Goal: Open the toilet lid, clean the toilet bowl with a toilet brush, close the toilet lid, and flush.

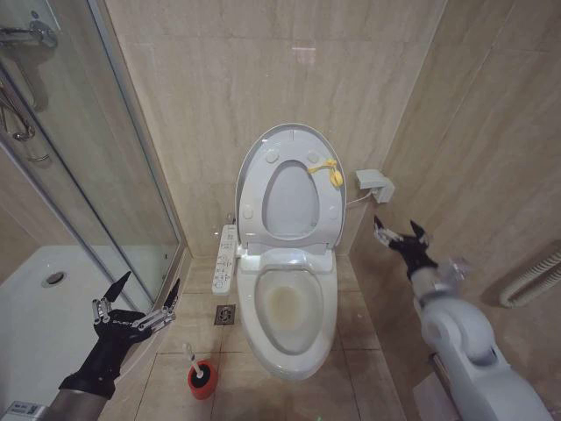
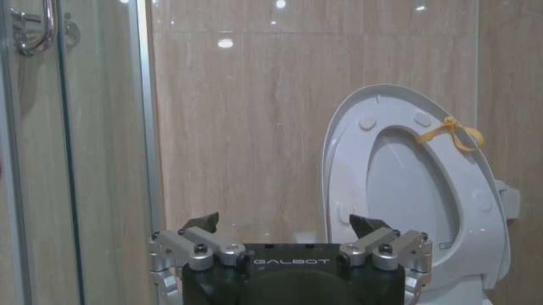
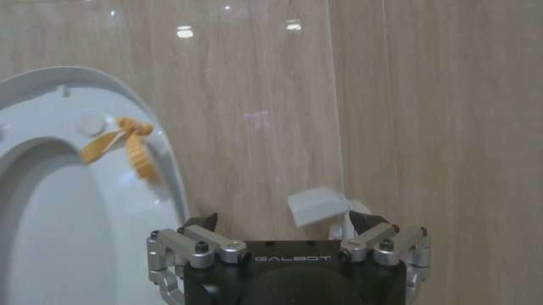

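The toilet lid point(image 1: 292, 200) stands raised against the back wall, with the ring seat point(image 1: 260, 189) up in front of it and a yellow tag point(image 1: 331, 172) at its edge. Below it the toilet bowl point(image 1: 289, 307) lies uncovered, with a button panel point(image 1: 226, 259) along its left side. The toilet brush point(image 1: 190, 357) stands in its red holder point(image 1: 202, 381) on the floor left of the bowl. My left gripper point(image 1: 149, 282) hangs open above and left of the brush, empty. My right gripper point(image 1: 397, 224) is open to the right of the toilet, empty. The wrist views show the left gripper point(image 2: 283, 222), the right gripper point(image 3: 283, 219) and the lid point(image 2: 407, 171).
A glass shower screen point(image 1: 88, 175) and white shower tray point(image 1: 53, 281) close off the left side, right beside my left arm. A small white box point(image 1: 374, 184) is fixed to the wall right of the lid. A floor drain point(image 1: 225, 314) lies beside the bowl. A ribbed hose point(image 1: 535, 276) runs at far right.
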